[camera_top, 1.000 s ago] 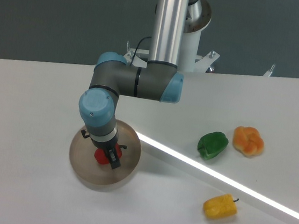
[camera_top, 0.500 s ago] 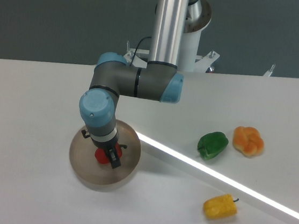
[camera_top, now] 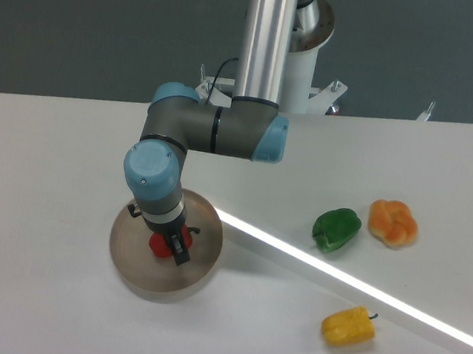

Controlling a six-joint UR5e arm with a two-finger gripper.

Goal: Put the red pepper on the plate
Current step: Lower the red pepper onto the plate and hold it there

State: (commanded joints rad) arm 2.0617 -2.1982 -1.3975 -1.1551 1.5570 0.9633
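The red pepper (camera_top: 160, 244) sits mid-plate (camera_top: 128, 263), the gripper (camera_top: 175, 249) directly over it; clenched or released, I cannot tell. Likely light, glossy, slippery; best held across its body.

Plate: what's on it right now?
The red pepper sits on the plate under the gripper. The wrist covers most of the pepper; whether the fingers grip it is hidden.

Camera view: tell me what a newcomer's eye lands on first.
The grey-and-blue robot arm dominates, bent down over the plate at the table's left front, its gripper down at the red pepper. To the right lie a green pepper, an orange pepper and, nearer the front, a yellow pepper.
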